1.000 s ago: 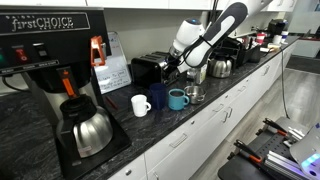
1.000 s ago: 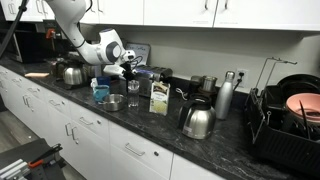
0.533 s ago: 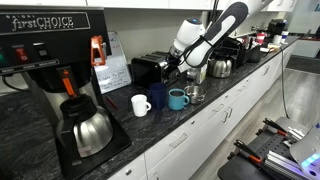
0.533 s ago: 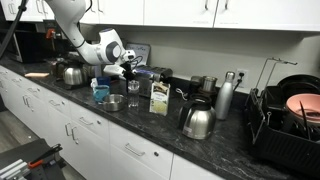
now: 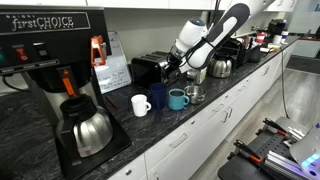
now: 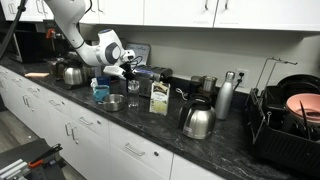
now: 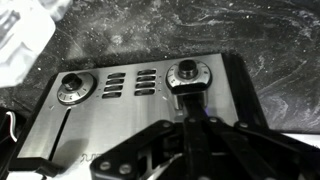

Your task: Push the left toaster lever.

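The toaster [image 5: 147, 68] sits at the back of the dark stone tabletop [image 5: 215, 92], just above the middle of the frame in an exterior view. It is to the right of a white leaflet stand [image 5: 113, 72] and behind a white mug [image 5: 141, 104] and a blue mug [image 5: 177, 98]. The hand [image 5: 167, 71] hangs at the toaster's right end, with the arm [image 5: 215, 35] bending down from the upper right. In the wrist view the hand [image 7: 189, 100] comes up from the bottom edge, its fingers [image 7: 192, 130] pressed together into one dark bar. The tip lies just below the right-hand knob [image 7: 188, 72] on the chrome panel [image 7: 120, 125]; whether it touches I cannot tell. A second knob [image 7: 75, 87] and vent slots [image 7: 130, 83] lie towards the left of the frame.
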`<state>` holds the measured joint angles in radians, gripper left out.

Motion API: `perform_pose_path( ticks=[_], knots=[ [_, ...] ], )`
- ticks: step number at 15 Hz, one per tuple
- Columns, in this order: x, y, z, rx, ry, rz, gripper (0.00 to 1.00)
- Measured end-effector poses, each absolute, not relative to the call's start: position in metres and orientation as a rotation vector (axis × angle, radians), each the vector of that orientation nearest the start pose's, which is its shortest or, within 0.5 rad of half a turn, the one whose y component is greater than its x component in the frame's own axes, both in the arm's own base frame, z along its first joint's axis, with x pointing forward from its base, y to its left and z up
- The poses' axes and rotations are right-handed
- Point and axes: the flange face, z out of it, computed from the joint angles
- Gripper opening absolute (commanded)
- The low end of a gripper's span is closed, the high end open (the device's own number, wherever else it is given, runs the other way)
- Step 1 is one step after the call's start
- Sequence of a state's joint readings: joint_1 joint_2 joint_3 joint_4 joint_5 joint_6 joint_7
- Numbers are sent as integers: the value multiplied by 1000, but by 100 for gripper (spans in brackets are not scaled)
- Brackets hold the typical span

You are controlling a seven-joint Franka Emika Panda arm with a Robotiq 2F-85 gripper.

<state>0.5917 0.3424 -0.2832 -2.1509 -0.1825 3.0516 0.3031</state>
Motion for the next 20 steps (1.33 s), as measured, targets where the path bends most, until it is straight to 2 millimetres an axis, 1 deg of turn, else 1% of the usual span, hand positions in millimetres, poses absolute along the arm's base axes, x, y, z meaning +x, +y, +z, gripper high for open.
perform_pose_path(
  ticks=[3,5,8,13,14,15,17,18,19,20],
  knots=[
    [575,203,310,-2959,-332,-915,0],
    [574,199,314,-2952,-326,-930,0],
    [570,192,326,-2929,-335,-967,0],
    [552,182,347,-2899,-368,-998,0],
    [548,180,352,-2894,-376,-1003,4],
    [544,178,357,-2888,-383,-1009,27],
    [535,174,368,-2872,-404,-1023,30],
    [528,175,374,-2860,-420,-1027,37],
    [518,177,380,-2844,-436,-1025,18],
    [513,179,385,-2834,-443,-1026,26]
  ],
)
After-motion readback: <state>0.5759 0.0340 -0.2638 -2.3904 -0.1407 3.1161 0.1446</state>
